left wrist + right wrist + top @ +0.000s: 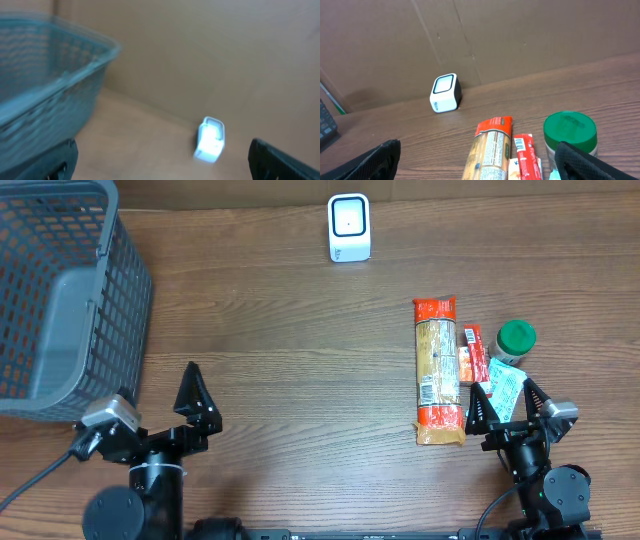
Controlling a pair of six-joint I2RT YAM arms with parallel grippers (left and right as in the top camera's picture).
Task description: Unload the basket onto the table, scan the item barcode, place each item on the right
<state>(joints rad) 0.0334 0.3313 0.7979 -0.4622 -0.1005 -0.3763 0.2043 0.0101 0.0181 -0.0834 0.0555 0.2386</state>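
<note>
A white barcode scanner point(349, 227) stands at the table's far edge, also visible in the left wrist view point(210, 140) and the right wrist view point(445, 93). The items lie at the right: a long pasta packet point(438, 370) with red ends, a slim red packet point(471, 352), a green-lidded jar point(516, 340) and a teal packet point(505, 388). My right gripper point(508, 402) hovers open at the near end of these items, holding nothing. In the overhead view, the teal packet shows between its spread fingers. My left gripper point(152, 405) stands open and empty near the front left.
A grey mesh basket point(60, 300) fills the far left corner, just left of my left gripper and seen blurred in the left wrist view point(45, 85). A brown cardboard wall point(520, 35) backs the table behind the scanner.
</note>
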